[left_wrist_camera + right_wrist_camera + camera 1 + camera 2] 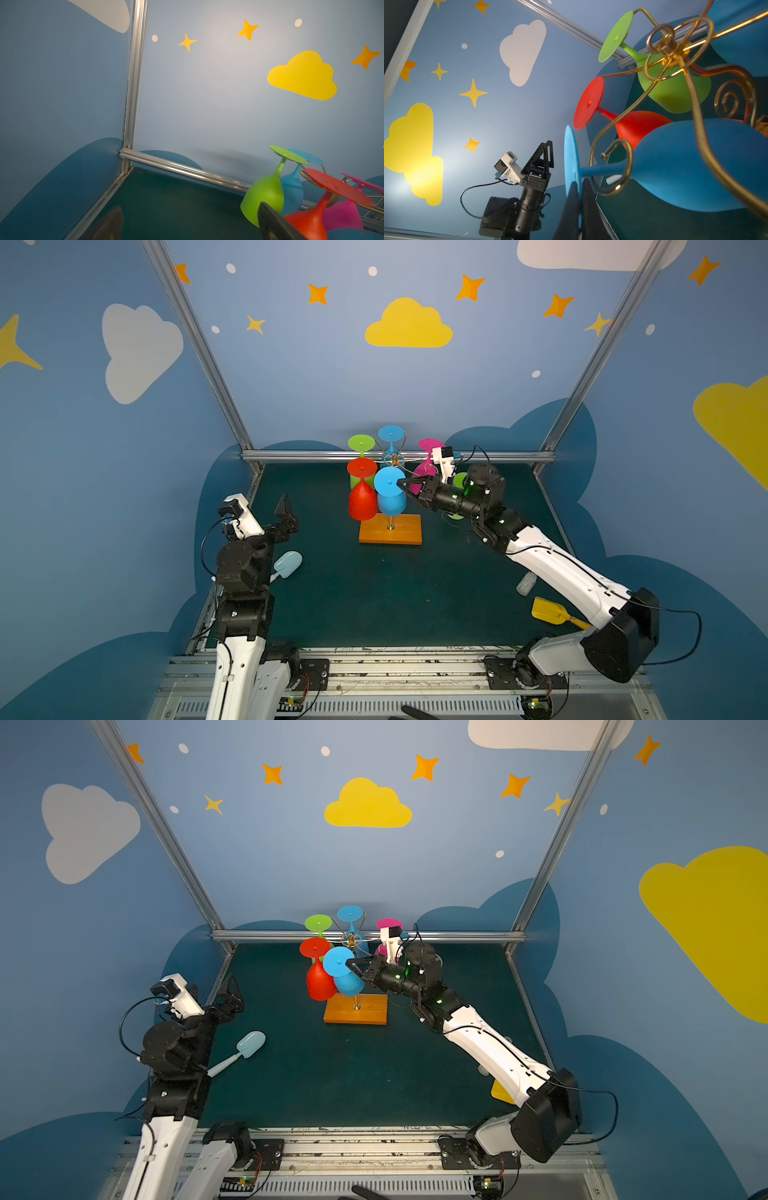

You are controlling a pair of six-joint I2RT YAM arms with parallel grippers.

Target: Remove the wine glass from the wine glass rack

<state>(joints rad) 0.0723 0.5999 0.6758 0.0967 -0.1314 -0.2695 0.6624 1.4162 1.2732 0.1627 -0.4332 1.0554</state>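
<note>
Blue wine glass (390,494), right gripper (400,482) clamping foot

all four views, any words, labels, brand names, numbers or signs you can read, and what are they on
No readable text in any view.
Wall decals (clouds, stars, dots): plain shapes, no lettering.
Wine glass rack and its glasses, the front blue wine glass among them: unmarked.
Circuit boards by the front rail: any print is too small to read.
</note>
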